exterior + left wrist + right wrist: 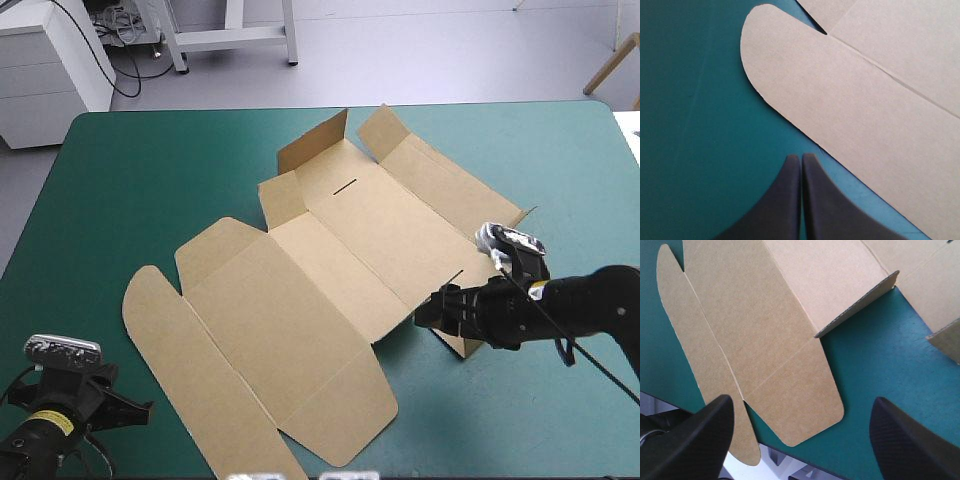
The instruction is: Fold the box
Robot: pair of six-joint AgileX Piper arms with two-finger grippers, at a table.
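The brown box (320, 270) lies mostly flat across the middle of the table, and two flaps (325, 140) at its far end stand up. My right gripper (440, 303) is open at the box's right edge, beside a small raised flap (465, 345). In the right wrist view a lifted wall edge (855, 305) and a rounded flat flap (800, 405) lie ahead of the open right gripper (801, 402). My left gripper (135, 410) sits at the front left, shut and empty. Its tip (801, 157) stops just short of the box's long rounded flap (840, 95).
Teal-green cover (150, 170) surrounds the sheet on the left and far sides. The table's front edge (805, 467) runs just under the right gripper in the right wrist view. The right table edge (625, 140) is beyond the right arm.
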